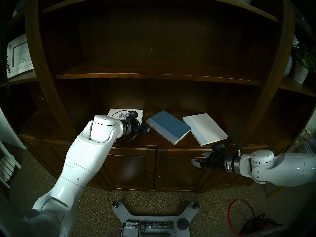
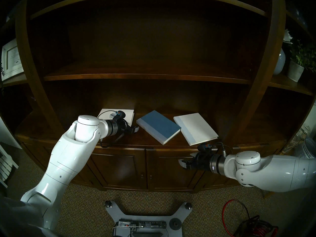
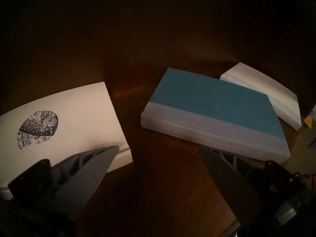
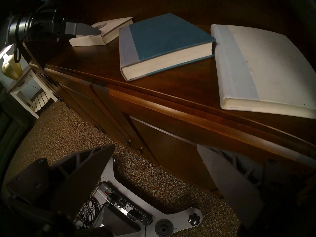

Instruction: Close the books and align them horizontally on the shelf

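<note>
Three closed books lie on the shelf: emblem book under my open left gripper, blue book beside it, white book above my open right gripper. The emblem shows beside my left wrist.

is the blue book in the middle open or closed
Closed: the blue book lies flat on the shelf, covers shut over its page block.

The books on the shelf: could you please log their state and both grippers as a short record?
emblem book: closed, flat, leftmost, partly hidden by left arm
blue book: closed, flat, middle, skewed
white book: closed, flat, rightmost, skewed
shelf: holds all three
left gripper: open, above shelf between emblem and blue books
right gripper: open, in front of shelf, below its edge
</note>
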Tool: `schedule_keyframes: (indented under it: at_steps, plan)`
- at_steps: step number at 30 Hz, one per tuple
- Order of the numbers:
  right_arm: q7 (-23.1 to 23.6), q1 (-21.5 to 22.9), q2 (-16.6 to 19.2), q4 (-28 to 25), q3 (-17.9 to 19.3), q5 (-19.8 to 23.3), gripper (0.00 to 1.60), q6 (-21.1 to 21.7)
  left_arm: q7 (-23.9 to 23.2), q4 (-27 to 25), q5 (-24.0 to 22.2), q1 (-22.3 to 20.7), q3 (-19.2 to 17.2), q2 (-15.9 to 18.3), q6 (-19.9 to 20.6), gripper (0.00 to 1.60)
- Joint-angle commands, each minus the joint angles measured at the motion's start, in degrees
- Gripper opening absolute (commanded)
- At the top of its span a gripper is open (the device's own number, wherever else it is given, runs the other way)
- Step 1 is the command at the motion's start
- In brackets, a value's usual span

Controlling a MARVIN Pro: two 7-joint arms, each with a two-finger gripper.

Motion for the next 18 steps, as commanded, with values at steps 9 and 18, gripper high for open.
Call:
schedule_keyframes:
  at_steps: [9, 18]
  plan:
    - [0.0, 1.1, 0.0, -0.1, 1.1, 0.0, 1.6, -0.3, 6.5, 7.8, 4.1, -9.6, -0.7, -8.6, -1.7, 1.6]
    - [0.0, 1.2, 0.0, -0.1, 1.1, 0.0, 1.6, -0.3, 7.1, 12.9, 5.3, -12.5, -2.0, -8.9, -2.7, 1.6]
